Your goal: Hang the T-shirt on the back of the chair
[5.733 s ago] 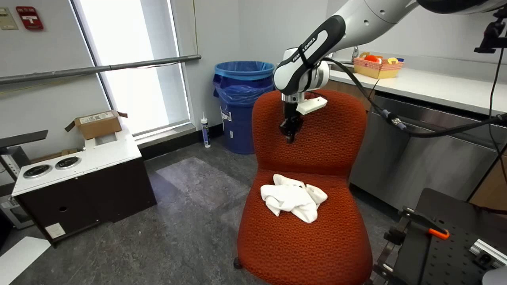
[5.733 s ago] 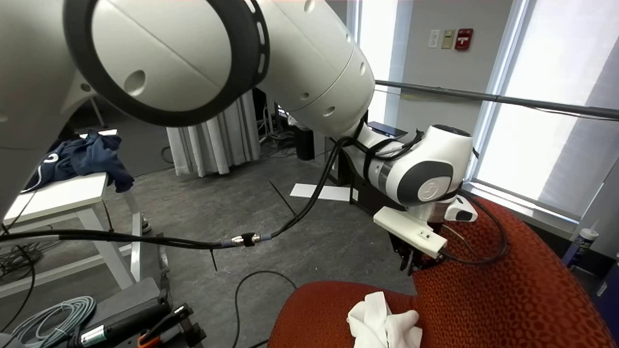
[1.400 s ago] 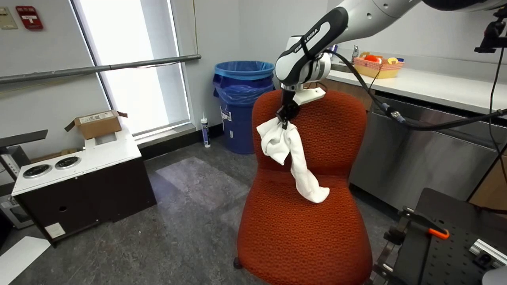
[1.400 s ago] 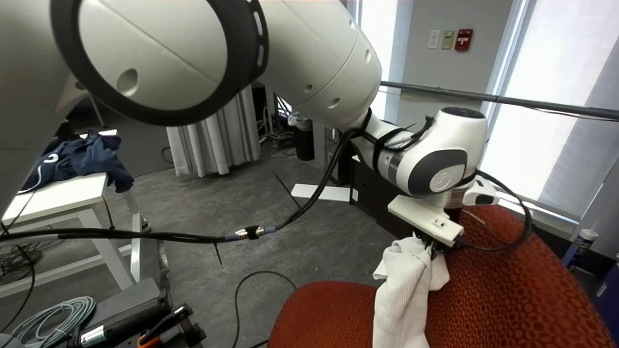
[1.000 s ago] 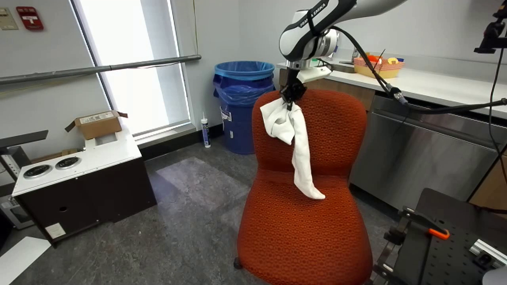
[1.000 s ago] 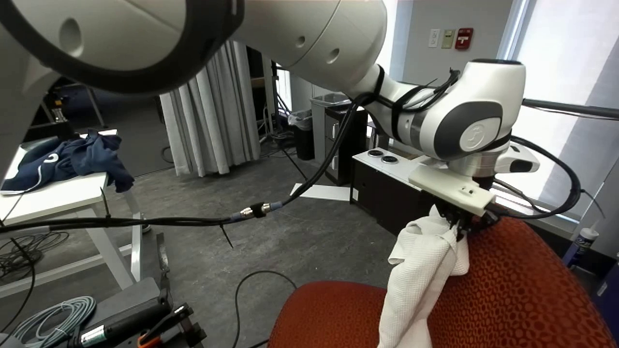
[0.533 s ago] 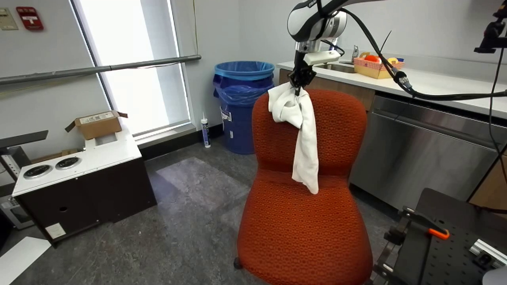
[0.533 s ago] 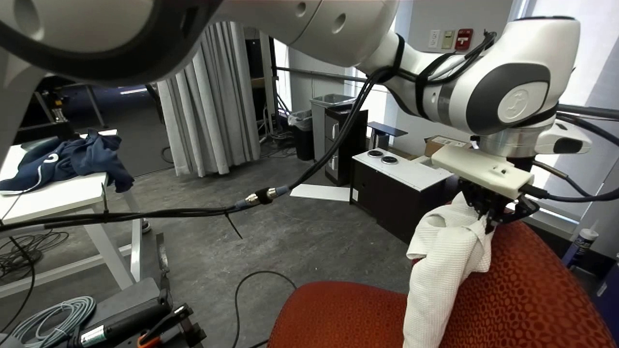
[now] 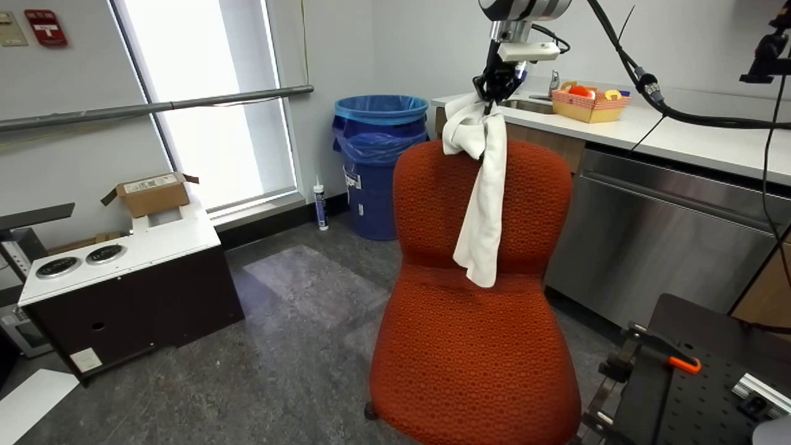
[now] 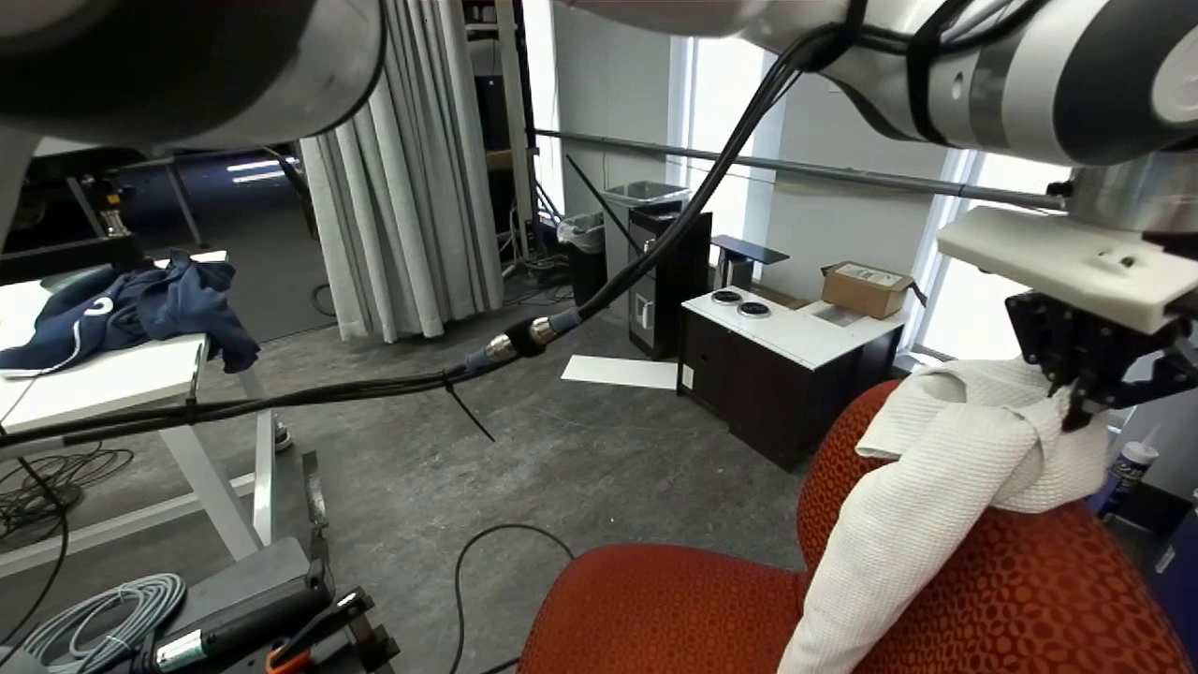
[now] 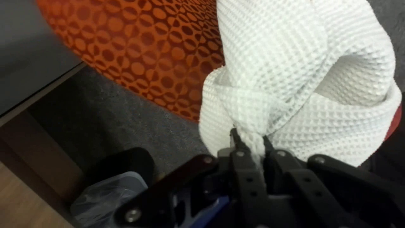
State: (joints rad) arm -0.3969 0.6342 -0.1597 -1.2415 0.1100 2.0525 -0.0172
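Shirt (image 9: 490, 191) hangs below your tool (image 11: 251, 139), which pinches its top end, long axis down the near side of the back (image 9: 534, 204); you likely must carry that end over.

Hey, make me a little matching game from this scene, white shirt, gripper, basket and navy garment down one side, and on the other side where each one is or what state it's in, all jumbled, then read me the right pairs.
Column one
1. white shirt
2. gripper
3. basket
4. navy garment

Column two
A. lying on a white table
B. hanging, its lower end in front of the chair back
C. standing on the white counter
D. closed on a gathered fold of fabric

Right pairs
1-B, 2-D, 3-C, 4-A
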